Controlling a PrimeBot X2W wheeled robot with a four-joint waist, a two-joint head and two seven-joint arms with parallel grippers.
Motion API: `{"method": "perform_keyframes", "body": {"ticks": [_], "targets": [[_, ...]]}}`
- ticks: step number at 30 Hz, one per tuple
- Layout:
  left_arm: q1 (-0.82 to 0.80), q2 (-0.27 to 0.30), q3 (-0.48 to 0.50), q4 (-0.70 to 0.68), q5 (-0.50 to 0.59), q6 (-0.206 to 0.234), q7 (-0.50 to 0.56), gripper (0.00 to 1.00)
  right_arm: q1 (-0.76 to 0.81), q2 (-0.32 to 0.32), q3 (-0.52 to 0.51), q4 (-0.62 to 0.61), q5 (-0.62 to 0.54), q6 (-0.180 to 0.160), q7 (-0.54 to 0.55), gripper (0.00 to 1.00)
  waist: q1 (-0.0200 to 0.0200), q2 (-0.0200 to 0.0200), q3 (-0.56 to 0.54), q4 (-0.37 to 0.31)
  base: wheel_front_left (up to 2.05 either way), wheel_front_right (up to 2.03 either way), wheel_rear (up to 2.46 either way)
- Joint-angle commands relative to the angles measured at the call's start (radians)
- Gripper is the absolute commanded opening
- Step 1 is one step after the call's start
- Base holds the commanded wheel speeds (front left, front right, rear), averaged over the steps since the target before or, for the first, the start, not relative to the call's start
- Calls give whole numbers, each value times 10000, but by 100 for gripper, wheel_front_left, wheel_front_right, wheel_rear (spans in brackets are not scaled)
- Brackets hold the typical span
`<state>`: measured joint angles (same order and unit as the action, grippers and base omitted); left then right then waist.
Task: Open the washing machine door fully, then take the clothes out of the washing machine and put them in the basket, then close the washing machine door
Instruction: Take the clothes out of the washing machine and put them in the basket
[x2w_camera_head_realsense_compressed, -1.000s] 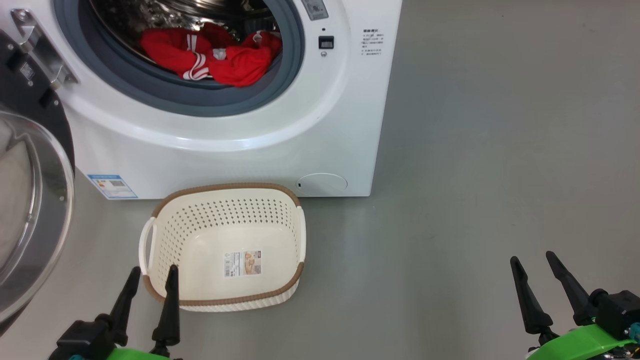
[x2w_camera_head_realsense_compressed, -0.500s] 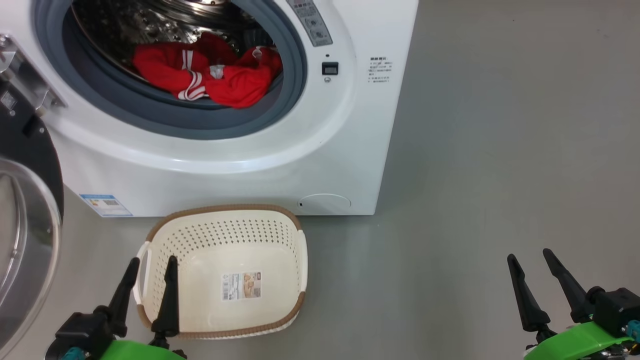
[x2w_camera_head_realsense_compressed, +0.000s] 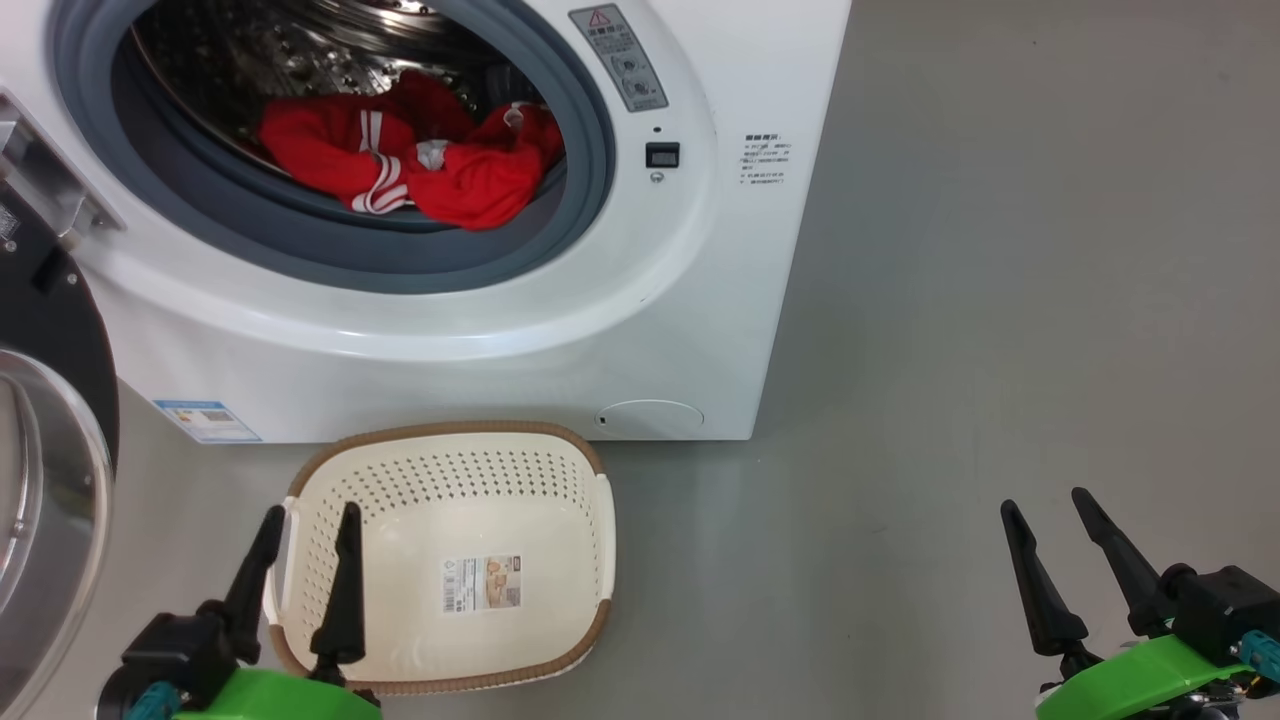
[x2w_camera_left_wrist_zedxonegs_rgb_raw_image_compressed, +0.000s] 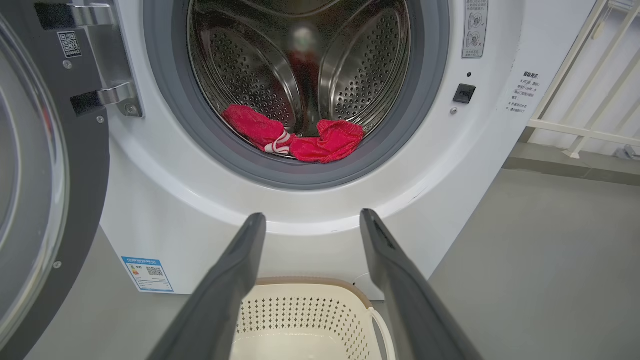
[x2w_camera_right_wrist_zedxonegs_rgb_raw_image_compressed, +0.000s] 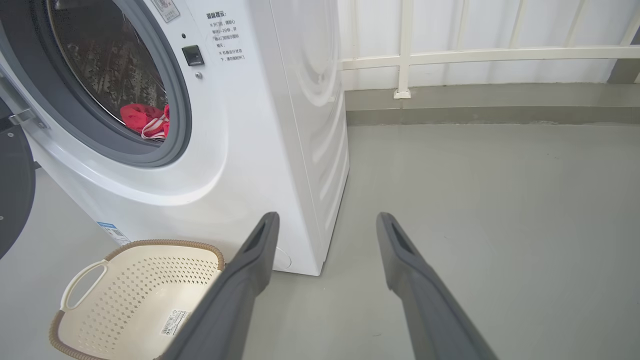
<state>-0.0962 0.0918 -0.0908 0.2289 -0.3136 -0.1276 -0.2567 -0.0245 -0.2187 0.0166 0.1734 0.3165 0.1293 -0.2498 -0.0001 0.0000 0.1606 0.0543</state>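
Clothes (x2w_camera_head_realsense_compressed: 470, 190) lie in a red heap with white stripes at the bottom of the steel drum (x2w_camera_head_realsense_compressed: 300, 50), upper left of the head view, just behind the grey rubber ring (x2w_camera_head_realsense_compressed: 330, 255); the washer (x2w_camera_head_realsense_compressed: 500, 370) fills the upper left of that view, white and boxy, a small blue sticker (x2w_camera_head_realsense_compressed: 205, 420) at its lower left corner; the door (x2w_camera_head_realsense_compressed: 45, 450) stands swung wide at the left edge, black rim and clear glass in view, hung on a metal hinge (x2w_camera_head_realsense_compressed: 40, 190); the basket (x2w_camera_head_realsense_compressed: 440, 432) sits on the grey floor (x2w_camera_head_realsense_compressed: 950, 350) just in front of the washer's foot, lower left of centre, a paper label (x2w_camera_head_realsense_compressed: 483, 584) on its bottom; the left jaws, at the lower left, stand wide open and grip nothing, their fingers (x2w_camera_head_realsense_compressed: 345, 580) pointing up the frame across the basket's left end; the right jaws, at the lower right, also stand wide open and grip nothing, their fingers (x2w_camera_head_realsense_compressed: 1038, 580) over bare floor, well apart from the basket; in the right wrist view a white railing (x2w_camera_right_wrist_zedxonegs_rgb_raw_image_compressed: 480, 52) runs along the top.
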Motion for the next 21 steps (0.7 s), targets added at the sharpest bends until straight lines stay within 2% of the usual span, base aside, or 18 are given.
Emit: {"method": "perform_keyframes", "body": {"ticks": [1, 7, 15, 21], "targets": [[-357, 120, 305, -148, 45, -31, -51, 100, -197, -88, 225, -231, -57, 14, -120, 100, 1, 0, 34, -10, 0, 0, 0], [-997, 135, 85, 356, -61, -31, -51, 100, -301, -24, 262, -262, -32, 14, -120, 100, 1, 0, 366, -59, 0, 0, 0], [-3896, 383, -186, 2066, 77, -31, -51, 100, -820, 153, 439, -337, -56, 14, -120, 100, 1, 0, 1292, -316, 0, 0, 0], [-6311, 706, -163, 4024, 381, 73, -46, 100, -1437, 323, 539, -340, -27, 14, -120, 100, 1, 0, 2041, -698, 0, 0, 0]]}}
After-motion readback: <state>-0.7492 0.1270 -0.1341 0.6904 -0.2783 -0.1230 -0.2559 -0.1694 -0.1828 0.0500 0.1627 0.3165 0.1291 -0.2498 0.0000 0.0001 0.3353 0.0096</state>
